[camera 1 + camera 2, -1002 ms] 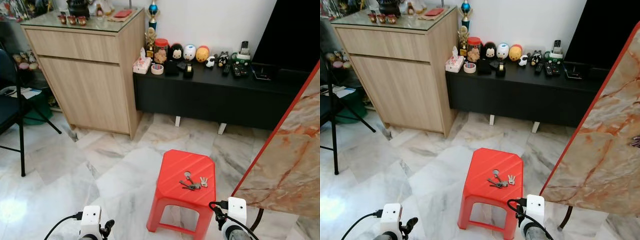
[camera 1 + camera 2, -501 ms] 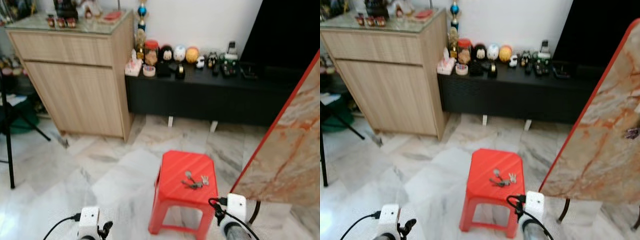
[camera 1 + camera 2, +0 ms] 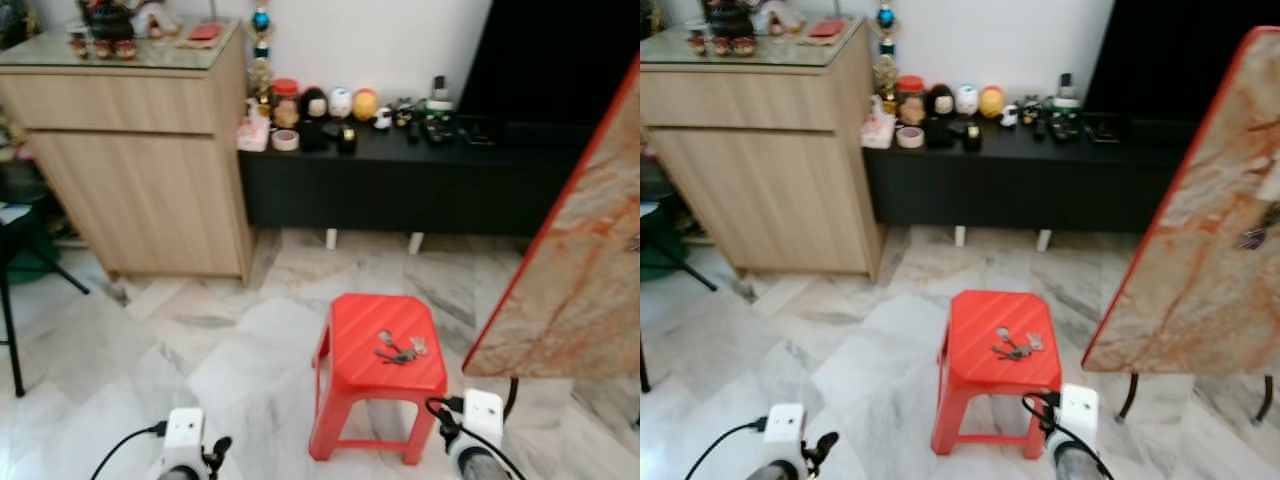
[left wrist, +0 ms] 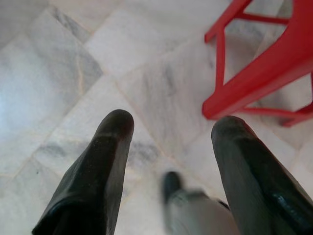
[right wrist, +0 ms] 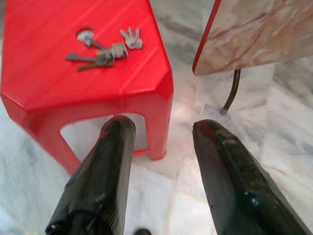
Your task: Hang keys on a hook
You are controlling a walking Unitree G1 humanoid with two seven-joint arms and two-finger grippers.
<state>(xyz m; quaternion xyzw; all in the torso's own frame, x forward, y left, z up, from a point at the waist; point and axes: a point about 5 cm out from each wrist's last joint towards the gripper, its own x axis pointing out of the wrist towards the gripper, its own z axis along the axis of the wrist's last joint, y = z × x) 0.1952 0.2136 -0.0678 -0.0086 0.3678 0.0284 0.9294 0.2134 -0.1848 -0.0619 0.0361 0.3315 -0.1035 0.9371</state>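
A bunch of silver keys (image 3: 398, 349) lies on top of a red plastic stool (image 3: 344, 370) on the marble floor. The same keys (image 5: 104, 50) and stool (image 5: 44, 83) appear in the right wrist view, beyond my right gripper (image 5: 161, 129), which is open and empty, low beside the stool's near right corner. My left gripper (image 4: 171, 127) hangs open over the floor tiles left of the stool (image 4: 264, 73). A small dark hook-like fitting (image 3: 1252, 238) sits on the tilted marble-patterned board (image 3: 1200, 250) at the right.
A wooden cabinet (image 3: 140, 160) stands at the back left. Next to it, a low black TV bench (image 3: 420, 185) carries figurines, jars and remotes. A black chair (image 3: 10, 290) is at the far left. Open marble floor lies left of the stool.
The camera has shifted: the background has slid left, more of the marbled board shows at the right. The keys and stool lie as before. Both grippers stay open.
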